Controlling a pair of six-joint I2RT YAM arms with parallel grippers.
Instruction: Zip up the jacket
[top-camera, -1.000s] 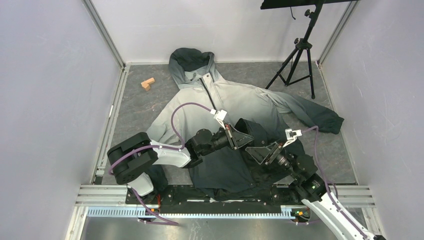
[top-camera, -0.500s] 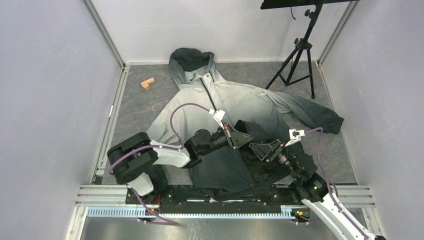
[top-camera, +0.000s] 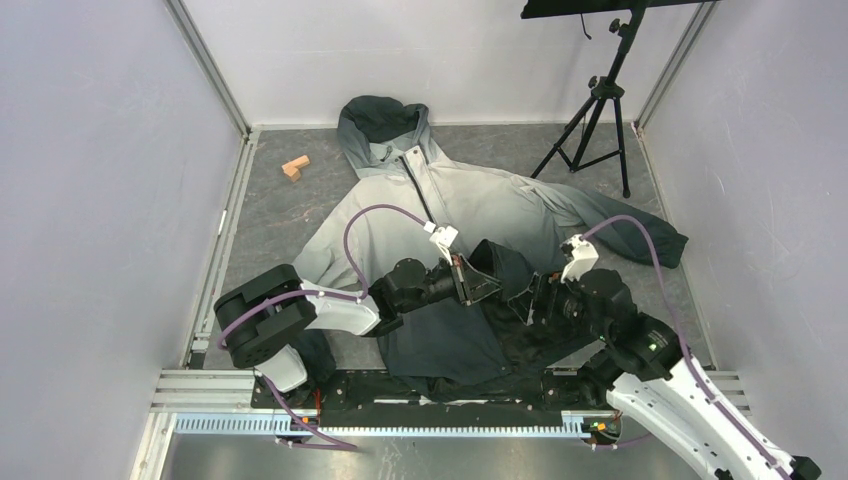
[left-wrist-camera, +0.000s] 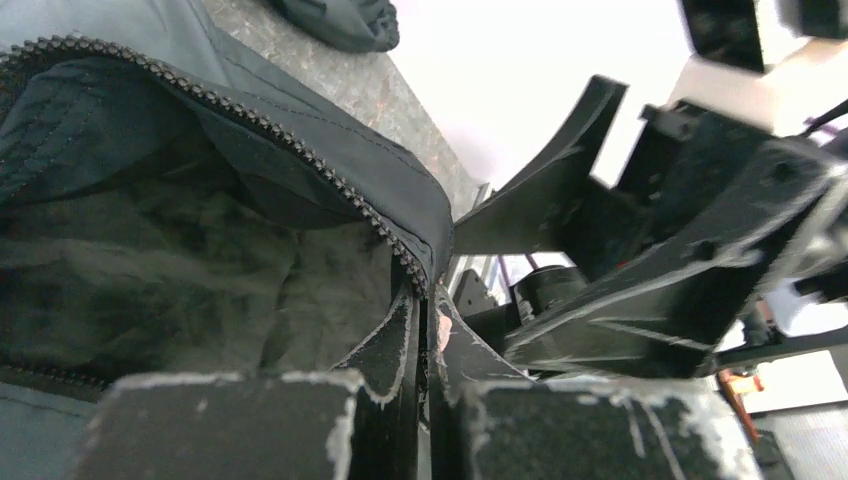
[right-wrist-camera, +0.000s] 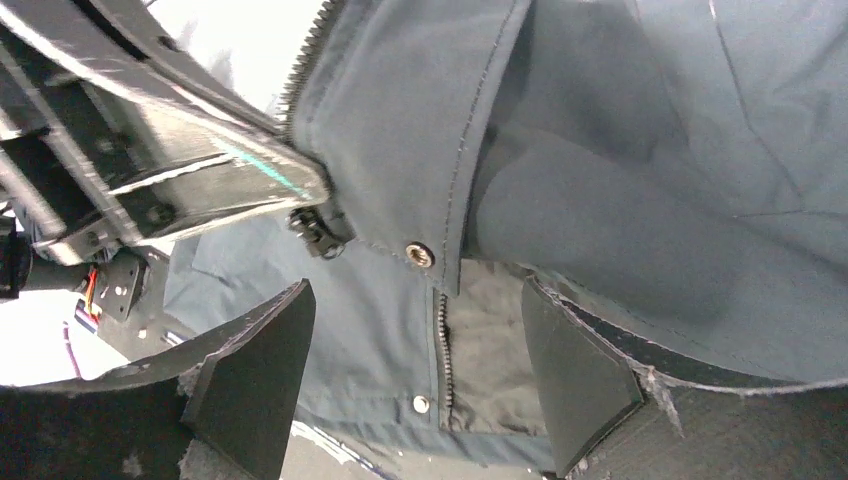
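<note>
The jacket (top-camera: 470, 200) lies flat with its dark hood (top-camera: 380, 115) at the far end and its lower front open. My left gripper (top-camera: 492, 283) is shut on the jacket's front edge and holds that flap lifted. In the left wrist view its jaws (left-wrist-camera: 428, 320) pinch the fabric beside the zipper teeth (left-wrist-camera: 300, 150). My right gripper (top-camera: 527, 303) is open and empty, just right of the left one. In the right wrist view (right-wrist-camera: 415, 375) it hovers over the other front panel's zipper end (right-wrist-camera: 443, 345) near the hem. A small dark slider-like part (right-wrist-camera: 318, 232) hangs by the left gripper's fingers (right-wrist-camera: 200, 185).
A small wooden block (top-camera: 295, 167) lies on the floor at the far left. A black tripod (top-camera: 600, 110) stands at the far right. Grey walls close in both sides. A metal rail (top-camera: 400, 420) runs along the near edge by the arm bases.
My right arm has swung up and right, turning its open gripper down over the hem beside the left gripper. The left gripper has stayed shut on the lifted flap, almost still.
</note>
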